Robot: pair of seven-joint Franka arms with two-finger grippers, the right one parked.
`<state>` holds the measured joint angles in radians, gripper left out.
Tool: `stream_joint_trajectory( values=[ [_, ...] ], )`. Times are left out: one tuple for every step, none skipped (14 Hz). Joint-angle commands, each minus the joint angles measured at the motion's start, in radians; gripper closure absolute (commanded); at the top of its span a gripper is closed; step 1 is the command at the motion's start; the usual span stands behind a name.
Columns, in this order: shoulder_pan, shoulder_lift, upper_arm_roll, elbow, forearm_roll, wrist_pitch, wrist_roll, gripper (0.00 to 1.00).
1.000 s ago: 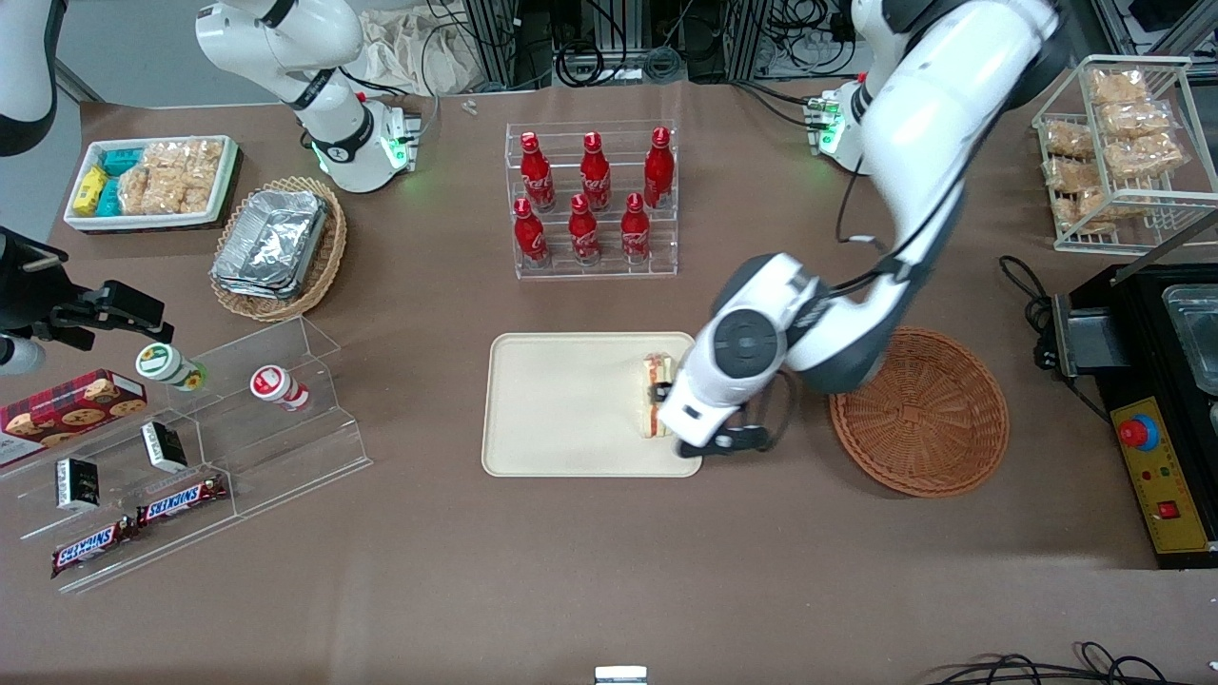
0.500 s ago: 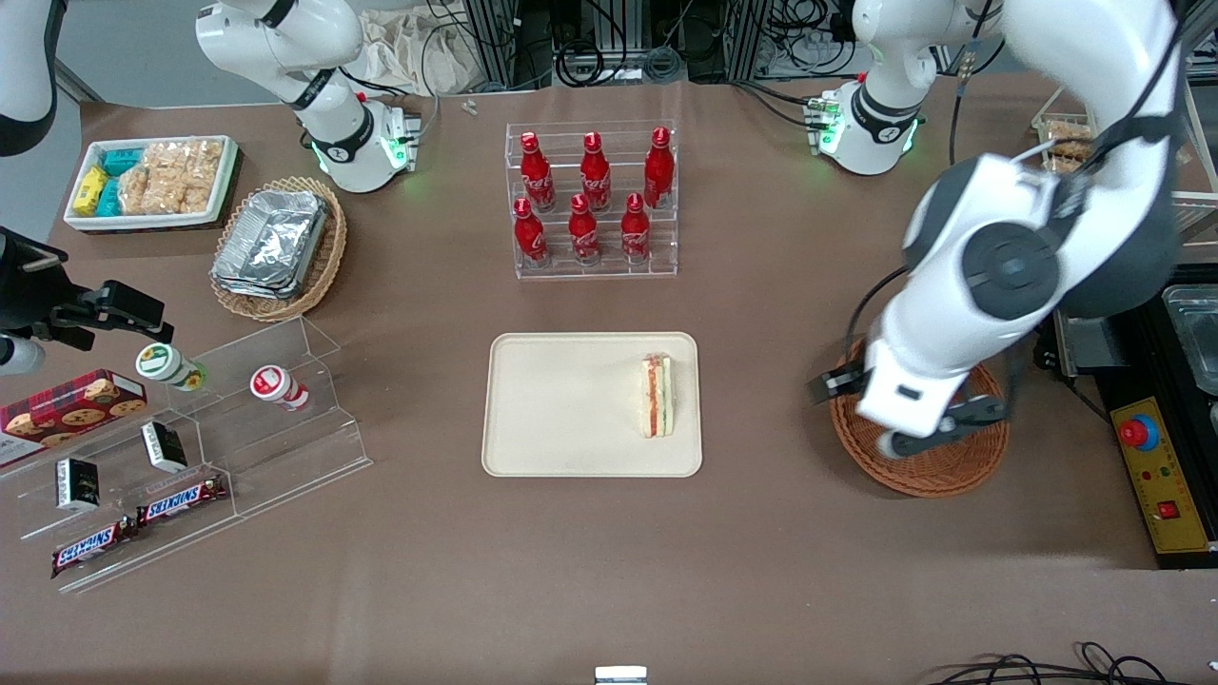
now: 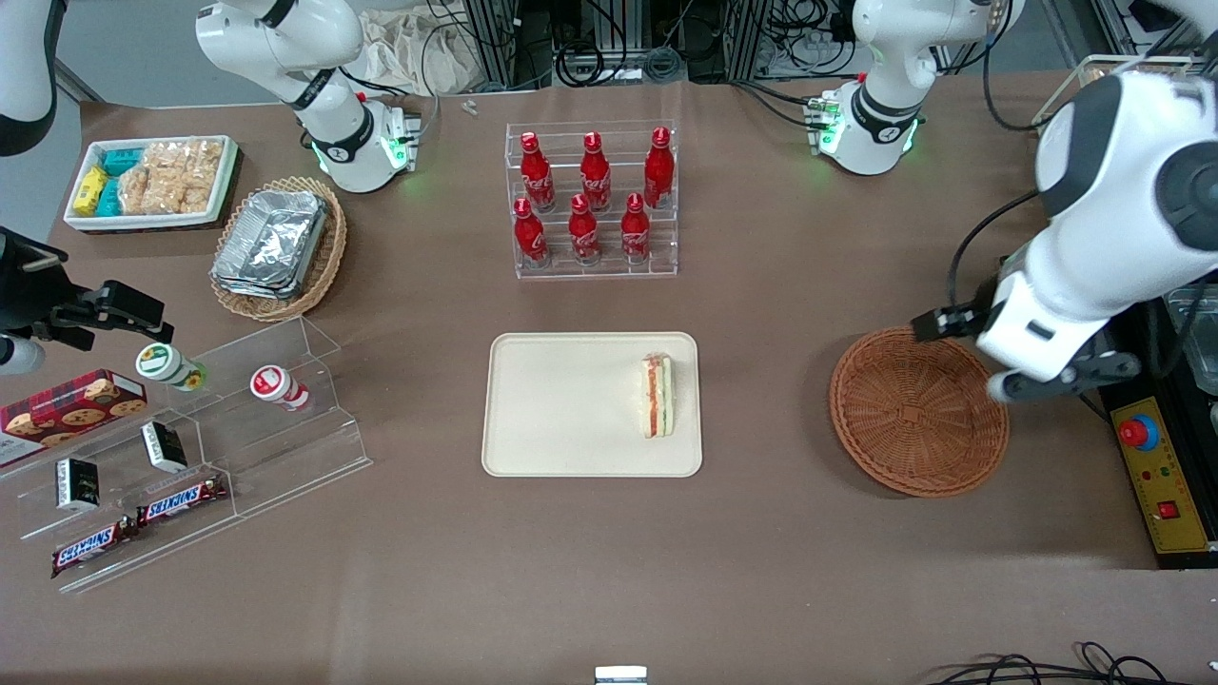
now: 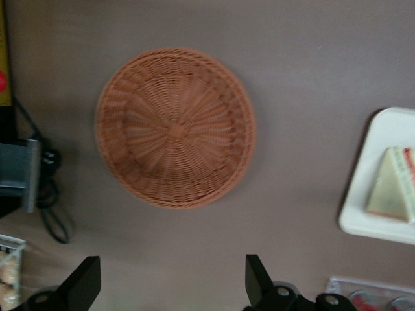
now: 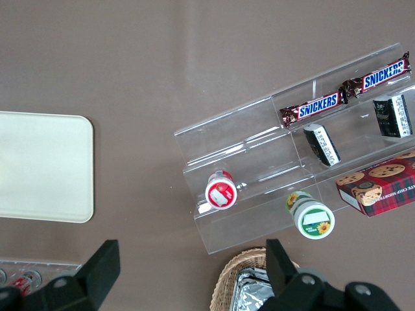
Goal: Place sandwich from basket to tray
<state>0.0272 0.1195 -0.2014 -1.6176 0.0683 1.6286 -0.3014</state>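
Your sandwich [image 3: 658, 396] now lies on the tray [image 3: 571, 404], resting near the tray's edge on the working arm's side, with its red and green filling stripes facing up toward the front camera. A second ago the gripper [image 3: 1023, 357] was right over it at that same edge; half a second ago it had already let go and swung across to hang above the basket [image 3: 918, 411]. Now it has pulled back further still, hovering high past the basket's rim toward the working arm's end of the table, close to the black box with the red button [image 3: 1138, 433].

In the left wrist view the two fingers [image 4: 81, 283] stand wide apart with nothing between them, and the basket [image 4: 175, 126] shows bare wicker with nothing in it. The sandwich [image 4: 393, 188] sits on the tray [image 4: 366, 214] well apart from the gripper.

For you this reads as the placing done: the sandwich has not shifted across the last half second, so the release looks clean. What remains seems only the arm's retreat to rest, and you need watch just that it keeps off the cables and the wire rack [image 3: 1123, 152] nearby
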Motion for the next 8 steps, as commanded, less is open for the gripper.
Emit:
stream_joint_trajectory(
  values=[
    [-0.036,-0.213,0.111,-0.272,-0.05,0.115,0.146,0.0],
    [-0.029,-0.245,0.114,-0.321,-0.05,0.14,0.18,0.0],
    [-0.021,-0.257,0.114,-0.343,-0.05,0.149,0.215,0.0],
    [-0.012,-0.251,0.114,-0.337,-0.05,0.14,0.246,0.0],
    [-0.007,-0.241,0.114,-0.318,-0.05,0.123,0.263,0.0],
    [-0.006,-0.229,0.114,-0.297,-0.033,0.093,0.295,0.0],
    [-0.004,-0.209,0.114,-0.273,-0.031,0.085,0.351,0.0],
    [-0.001,-0.186,0.114,-0.237,-0.033,0.077,0.364,0.0]
  ],
)
